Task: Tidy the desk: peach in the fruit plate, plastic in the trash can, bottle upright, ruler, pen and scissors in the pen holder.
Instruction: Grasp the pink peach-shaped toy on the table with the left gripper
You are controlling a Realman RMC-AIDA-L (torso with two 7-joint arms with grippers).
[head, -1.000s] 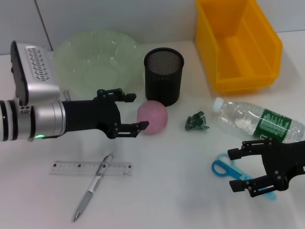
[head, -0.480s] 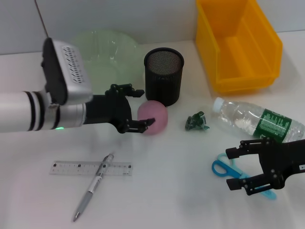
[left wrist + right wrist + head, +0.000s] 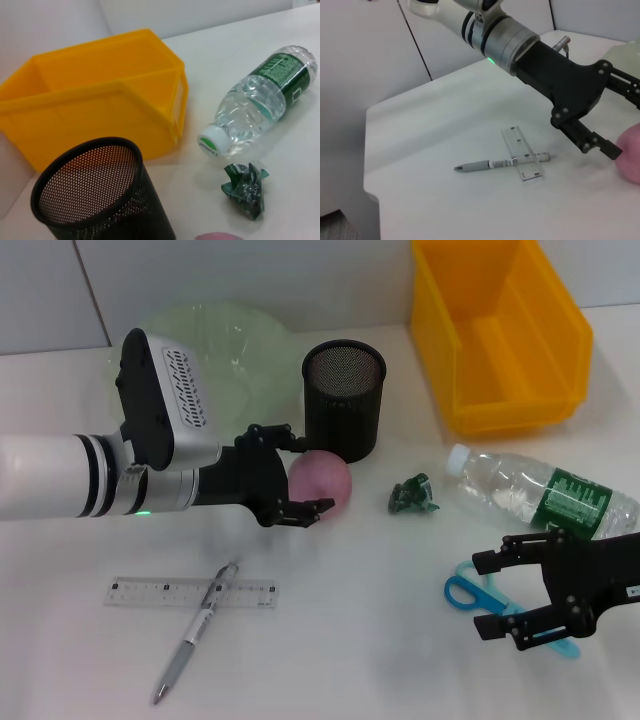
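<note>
Reaching from frame left, your left gripper bracketed the peach at centre with fingers apart; closing came next. Your right gripper, fingers apart, hovered lower right.

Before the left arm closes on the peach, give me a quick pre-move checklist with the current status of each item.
1. Left gripper open, fingers either side of the peach: ok.
2. Fingers in contact with the peach: cannot tell.
3. Fruit plate free to receive the peach: ok.
4. Pen holder close beside the peach, could be bumped on lift: not ok.
5. Right gripper open over the scissors, away from the left arm: ok.
6. Bottle upright: not ok, lying on its side.
</note>
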